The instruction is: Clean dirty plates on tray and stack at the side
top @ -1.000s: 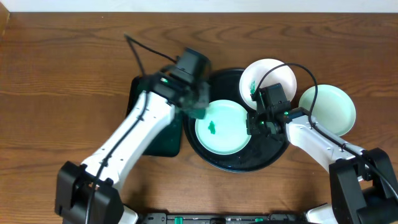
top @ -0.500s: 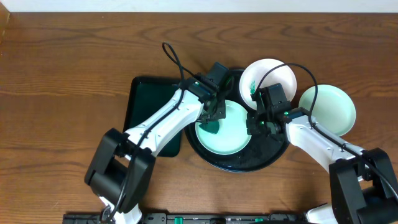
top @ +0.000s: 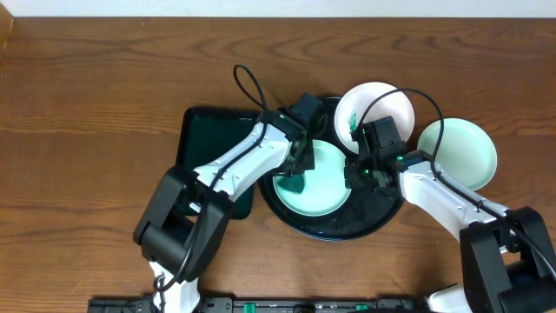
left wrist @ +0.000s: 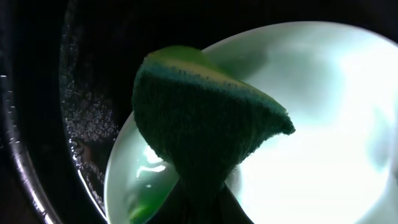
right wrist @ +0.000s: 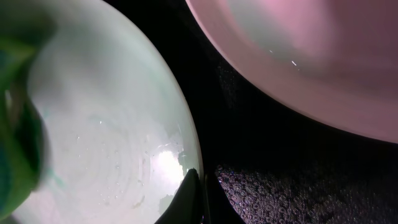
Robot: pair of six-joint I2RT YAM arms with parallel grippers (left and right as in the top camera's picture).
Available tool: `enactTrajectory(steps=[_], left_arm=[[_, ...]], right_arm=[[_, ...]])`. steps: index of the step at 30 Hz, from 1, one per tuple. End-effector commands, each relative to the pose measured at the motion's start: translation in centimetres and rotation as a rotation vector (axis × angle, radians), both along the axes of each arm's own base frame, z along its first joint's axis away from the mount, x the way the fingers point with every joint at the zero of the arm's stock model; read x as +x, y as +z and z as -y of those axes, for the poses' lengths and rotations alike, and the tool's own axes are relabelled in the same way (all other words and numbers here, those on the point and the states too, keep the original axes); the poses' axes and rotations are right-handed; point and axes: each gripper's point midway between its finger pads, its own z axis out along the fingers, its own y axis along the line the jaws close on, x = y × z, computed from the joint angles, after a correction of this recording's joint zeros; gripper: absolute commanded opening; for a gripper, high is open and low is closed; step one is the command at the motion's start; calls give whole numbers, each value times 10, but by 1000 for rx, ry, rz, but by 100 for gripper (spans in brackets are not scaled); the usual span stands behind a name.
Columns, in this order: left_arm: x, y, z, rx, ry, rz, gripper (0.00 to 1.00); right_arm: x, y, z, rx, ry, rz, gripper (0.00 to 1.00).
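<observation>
My left pincer (top: 298, 163), clenched on the green sponge (left wrist: 199, 124), has swung over onto the mint plate (top: 323, 191) in the black tray (top: 347, 229), my closed right pincer (top: 354, 172) bracing its rim: scrubbing can begin.

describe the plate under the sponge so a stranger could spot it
Find the round black tray mid-table. The plate lies inside it, pale mint. The white plate is at the tray's far rim, the other mint plate off it; only this one is under the sponge.
</observation>
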Motion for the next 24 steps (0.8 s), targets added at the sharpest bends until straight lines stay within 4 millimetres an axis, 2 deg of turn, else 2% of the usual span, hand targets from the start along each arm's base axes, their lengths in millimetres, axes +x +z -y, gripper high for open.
enactTrajectory(steps=[1,12,20,24], left_arm=[[-7,-18,-7,36,14,-44,7],[-12,-36,-11,67,1,-84,8],[-12,-36,-10,67,-2,-83,7],[-12,-36,-10,67,-2,-83,7]], right_arm=[[7,11,-3,-5,16,41,1],[8,11,-3,-4,16,41,1],[7,10,-3,-5,16,40,15],[8,10,-3,-5,16,41,15]])
